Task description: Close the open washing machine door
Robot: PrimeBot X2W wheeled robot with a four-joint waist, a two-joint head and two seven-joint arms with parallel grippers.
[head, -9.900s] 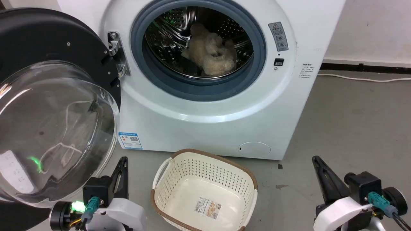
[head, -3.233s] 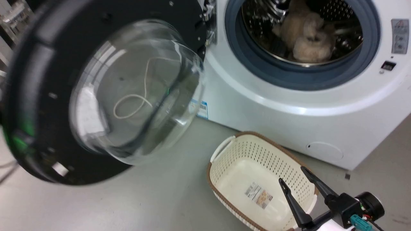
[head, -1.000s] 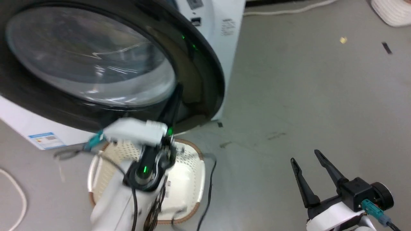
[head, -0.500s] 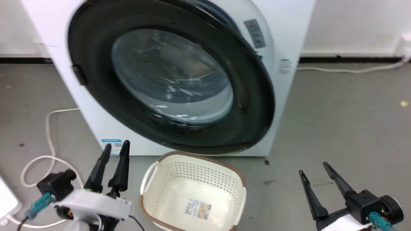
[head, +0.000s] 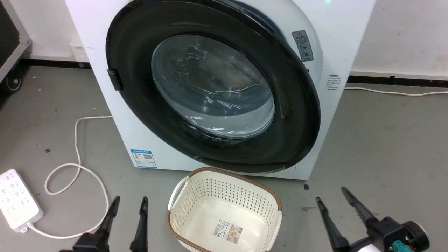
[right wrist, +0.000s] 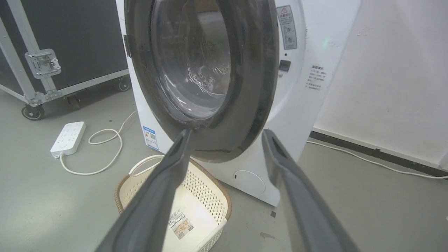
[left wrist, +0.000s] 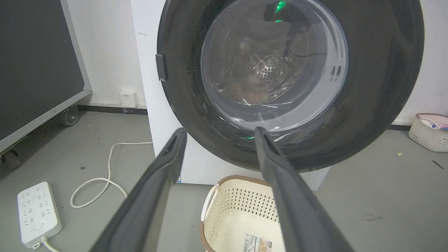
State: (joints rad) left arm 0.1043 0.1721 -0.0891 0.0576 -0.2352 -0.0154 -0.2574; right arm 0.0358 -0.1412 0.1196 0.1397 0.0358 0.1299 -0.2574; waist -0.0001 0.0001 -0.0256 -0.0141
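The washing machine door [head: 140, 52], a wide black rim around a domed glass centre, lies swung over the drum opening of the white washing machine [head: 343, 21]. Its right edge stands slightly off the front panel, with a strip of grey seal showing behind it. The door [left wrist: 378, 87] and its edge [right wrist: 252, 87] also show from the wrists. My left gripper [head: 130, 200] is open at the lower left, well short of the door and holding nothing. My right gripper [head: 330, 195] is open at the lower right, also apart from it. The left fingers [left wrist: 168, 164] and right fingers [right wrist: 171, 164] are spread.
A cream laundry basket [head: 224, 170] with a brown rim stands on the floor below the door, between my grippers. A white power strip [head: 17, 199] and its looping cable [head: 75, 140] lie at the left. A black wheeled case [right wrist: 70, 35] stands left of the machine.
The door, wide open at first, has swung round over the drum opening after my left arm pushed it. Since half a second ago my left gripper has dropped lower and opened wider; the camera shifted.
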